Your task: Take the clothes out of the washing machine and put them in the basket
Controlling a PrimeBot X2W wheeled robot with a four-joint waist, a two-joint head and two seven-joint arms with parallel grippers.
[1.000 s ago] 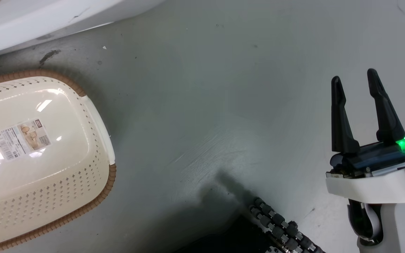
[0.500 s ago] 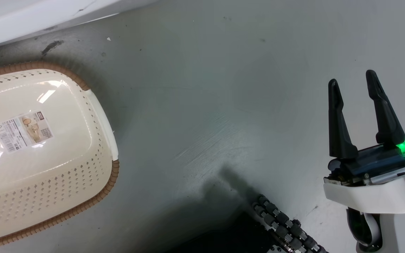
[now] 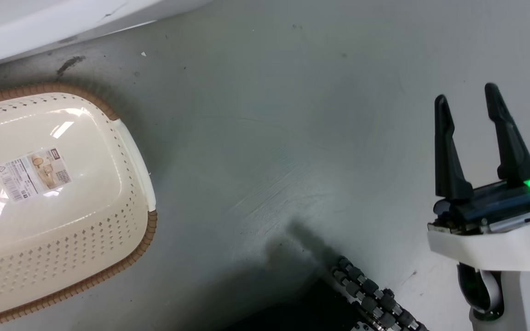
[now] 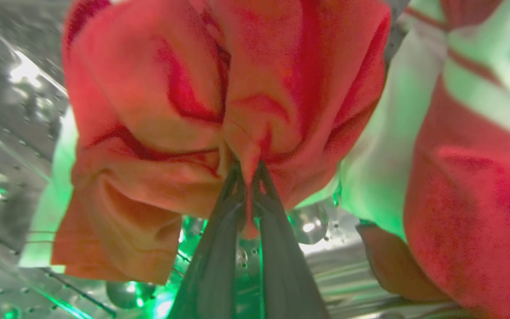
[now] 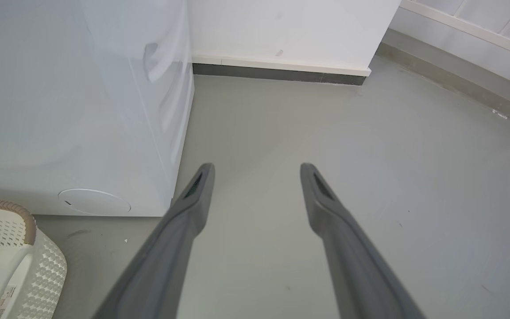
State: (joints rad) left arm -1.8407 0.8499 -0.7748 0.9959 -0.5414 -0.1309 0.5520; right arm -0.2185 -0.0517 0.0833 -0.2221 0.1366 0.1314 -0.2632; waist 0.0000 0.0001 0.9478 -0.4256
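Closely round L tool (image 4: pixel 248 167): clothes (image 4: pixel 157 110), drum (image 4: pixel 11 133).

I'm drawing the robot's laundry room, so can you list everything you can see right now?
basket: one, cream with a brown rim, on the floor at the robot's left
label: one, white, on the basket's floor
washing machine: one, white, beyond the basket
drum: one, shiny steel, around the clothes
clothes: one red bunch, inside the drum
striped piece: one, red and white, beside the bunch
floor: grey
wall: white, past the machine
left hand: one, dark fingers, shut on the red bunch
right hand: one, black fingers, open over bare floor
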